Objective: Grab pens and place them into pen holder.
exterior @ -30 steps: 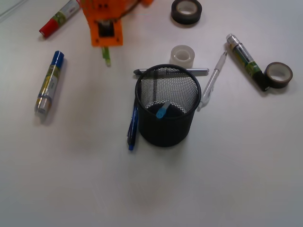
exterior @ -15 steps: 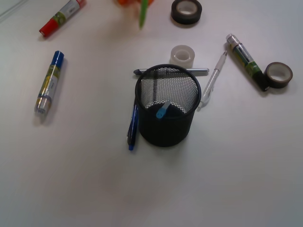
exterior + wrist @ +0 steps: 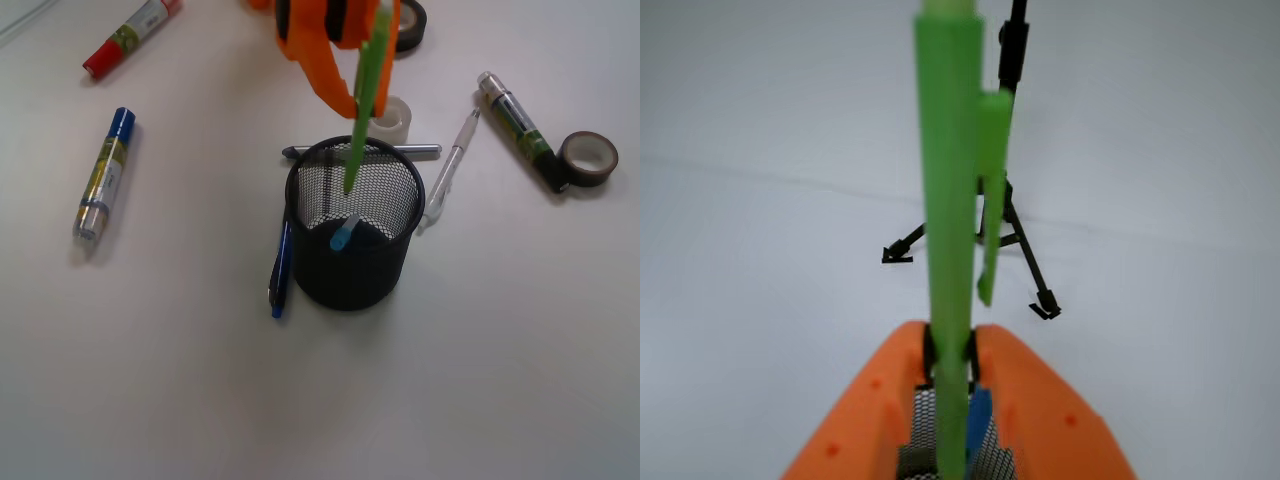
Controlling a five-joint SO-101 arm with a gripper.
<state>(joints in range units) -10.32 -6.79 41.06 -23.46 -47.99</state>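
Observation:
My orange gripper (image 3: 358, 70) hangs at the top centre of the front view, shut on the lime green pen (image 3: 362, 100). That pen slants downward, its tip just over the mouth of the black mesh pen holder (image 3: 350, 282). A light blue pen (image 3: 343, 235) leans inside the holder. On the table, a dark blue pen (image 3: 281, 265) lies against the holder's left side, a grey pen (image 3: 422, 151) behind it and a white-silver pen (image 3: 447, 175) to its right. In the wrist view the green pen (image 3: 945, 200) is clamped between the jaws (image 3: 950, 355), with the holder's mesh (image 3: 920, 450) below.
Thick markers lie about: a red-capped one (image 3: 130, 35) far left, a blue-capped one (image 3: 105, 175) left, a black one (image 3: 520, 125) right. A clear tape roll (image 3: 392, 118) sits behind the holder, a black roll (image 3: 408, 28) at the top, another roll (image 3: 588, 158) far right.
The gripper already held the green pen at upper left, and has moved up and to the right, over the holder with the pen pointing down at its mouth.

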